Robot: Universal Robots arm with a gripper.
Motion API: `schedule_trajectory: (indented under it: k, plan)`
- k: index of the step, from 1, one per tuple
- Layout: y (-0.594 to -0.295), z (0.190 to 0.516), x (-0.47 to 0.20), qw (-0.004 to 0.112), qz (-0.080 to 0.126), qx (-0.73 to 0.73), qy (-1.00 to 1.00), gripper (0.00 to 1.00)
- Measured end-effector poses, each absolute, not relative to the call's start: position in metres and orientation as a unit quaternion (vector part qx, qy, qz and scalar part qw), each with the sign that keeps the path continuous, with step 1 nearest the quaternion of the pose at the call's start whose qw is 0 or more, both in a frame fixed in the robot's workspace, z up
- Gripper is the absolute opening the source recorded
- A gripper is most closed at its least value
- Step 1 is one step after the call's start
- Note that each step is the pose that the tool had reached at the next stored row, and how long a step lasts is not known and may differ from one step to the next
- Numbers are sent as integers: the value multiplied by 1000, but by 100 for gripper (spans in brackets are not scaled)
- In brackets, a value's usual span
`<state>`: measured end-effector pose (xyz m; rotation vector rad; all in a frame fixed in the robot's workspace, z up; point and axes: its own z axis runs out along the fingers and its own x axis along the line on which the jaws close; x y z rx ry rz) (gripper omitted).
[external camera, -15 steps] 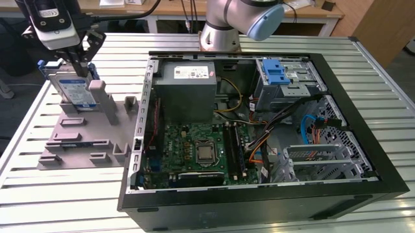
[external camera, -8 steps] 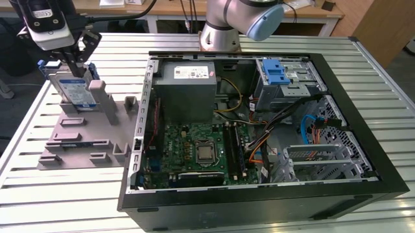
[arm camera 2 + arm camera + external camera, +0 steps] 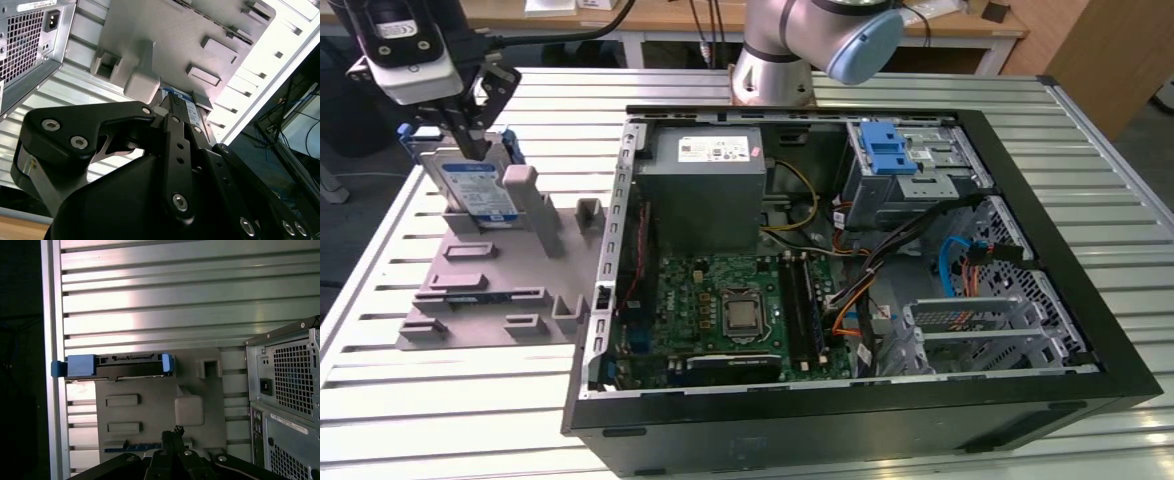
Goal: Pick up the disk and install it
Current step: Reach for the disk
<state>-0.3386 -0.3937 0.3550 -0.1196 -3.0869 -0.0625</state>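
Note:
The disk [image 3: 478, 190] stands on edge in a slot at the far end of a grey fixture plate [image 3: 480, 310], at the exterior view's left. It is silver with a white-and-blue label and a blue bracket. My gripper [image 3: 464, 147] hangs straight over its top edge, fingertips drawn together with nothing seen between them. Whether they touch the disk I cannot tell. In the first wrist view the disk [image 3: 125, 362] shows edge-on beyond the gripper [image 3: 172, 432]. In the second wrist view the gripper [image 3: 170, 102] ends right at the disk's label [image 3: 179, 95].
A tall grey post [image 3: 520, 190] rises from the fixture right beside the disk. The open computer case [image 3: 607, 300] lies to the exterior view's right, with a blue-latched drive cage [image 3: 907, 160] and a power supply [image 3: 707, 170] inside. The slatted table's edge [image 3: 50, 340] runs close by.

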Motion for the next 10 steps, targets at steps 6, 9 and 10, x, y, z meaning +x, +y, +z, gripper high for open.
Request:
schedule_trajectory:
  k: [6,9,10]
  plan:
    - [-394,355,-340,26,-20,-39,-999,11]
    - [-394,355,-340,26,-20,-39,-999,11]
    - [-394,355,-341,26,-20,-39,-999,11]
